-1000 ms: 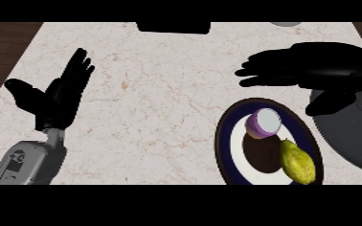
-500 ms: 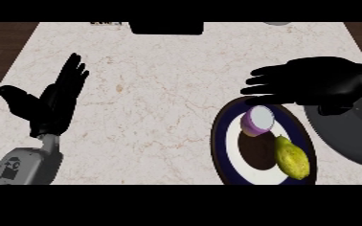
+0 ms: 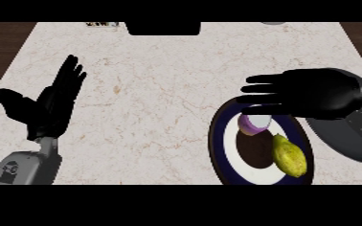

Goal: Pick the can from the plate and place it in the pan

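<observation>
Fingers of the right hand stretch out straight toward the left, holding nothing, poised over the far rim of the dark-rimmed plate. Just beneath the fingers, partly covered by the lowest one, stands the purple-sided can, upright on the plate; the hand's flat, spread posture suggests it is lining up for a grasp not yet begun. Nearer the viewer than the can lies a yellow-green fruit, close enough to crowd the approach. Beyond the wrist, at the right edge, a grey pan waits just beside the plate. Far across the marble counter, the left hand rests open, fingers up.
</observation>
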